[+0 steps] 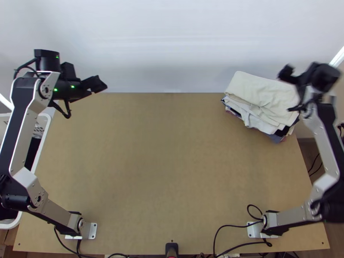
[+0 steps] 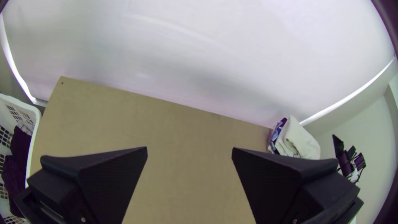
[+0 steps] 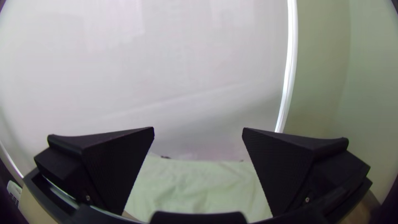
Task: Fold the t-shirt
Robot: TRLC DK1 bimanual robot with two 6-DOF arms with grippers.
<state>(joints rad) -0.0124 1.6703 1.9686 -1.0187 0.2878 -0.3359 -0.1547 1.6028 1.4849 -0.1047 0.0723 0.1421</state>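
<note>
Your folded clothes [image 1: 262, 96] on the surface [image 1: 163, 172]; you can't tell which is the t-shirt.
Top view: your right gripper [image 1: 290, 90] is by the clothes, your left gripper [image 1: 101, 84] well apart. Left wrist view: fingers spread. Right wrist view: fingers spread.

In the top view, the right gripper [image 1: 290, 90] is blurred and hides part of the right side of the pile of folded cloths [image 1: 258, 90]. The left arm [image 1: 26, 120] covers much of the white basket [image 1: 40, 148], itself cut off by the left edge, and the dark cloth inside is too hidden to make out its shape.
</note>
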